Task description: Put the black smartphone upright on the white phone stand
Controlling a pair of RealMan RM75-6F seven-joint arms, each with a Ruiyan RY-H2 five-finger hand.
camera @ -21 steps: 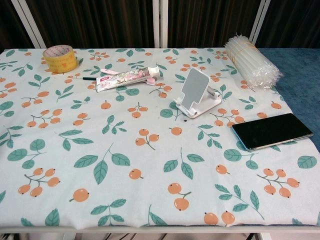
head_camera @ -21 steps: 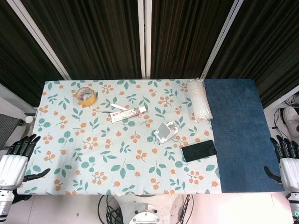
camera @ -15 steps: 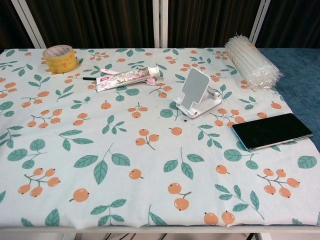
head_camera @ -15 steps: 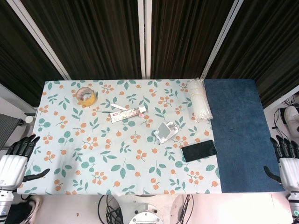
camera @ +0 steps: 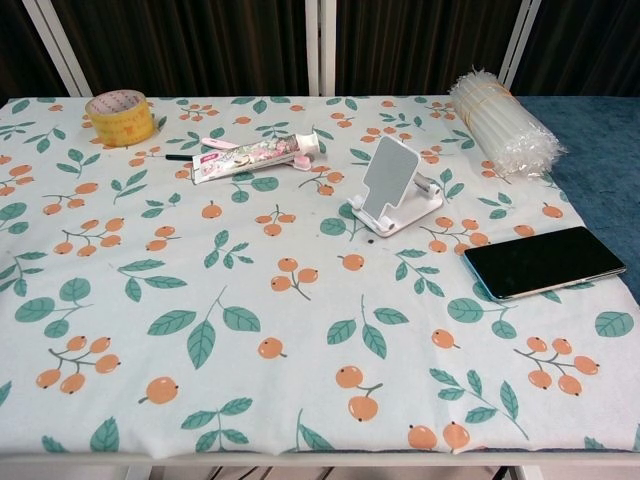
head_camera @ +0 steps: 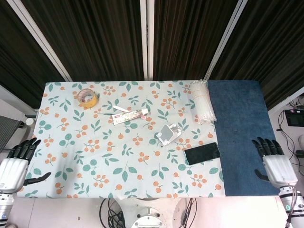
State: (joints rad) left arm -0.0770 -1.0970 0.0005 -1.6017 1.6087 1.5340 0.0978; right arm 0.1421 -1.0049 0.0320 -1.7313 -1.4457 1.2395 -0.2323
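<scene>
at the far left, off the table's near corner, the left hand (head_camera: 13,166) hangs with its dark fingers spread and nothing in them, much where it was a moment ago. on the white tablecloth printed with orange berries and green leaves (camera: 200,300), the roll of yellowish tape (camera: 120,116) sits at the far left corner, and the white and pink toothpaste tube (camera: 250,156) lies flat to its right, touching a thin pink stick (camera: 218,143) at its far side. further right the white folding phone stand (camera: 392,187) stands empty, its back plate tilted. the black smartphone (camera: 543,261) lies flat, screen up, near and to the right of the stand, apart from it, at the seam where the printed cloth meets the dark blue mat (head_camera: 242,137); neither has shifted. behind it, the bundle of clear plastic straws bound with a band (camera: 500,122) rests along that seam. at the far right the right hand (head_camera: 274,164) has moved inward and down over the blue mat's edge, fingers apart and holding nothing.
</scene>
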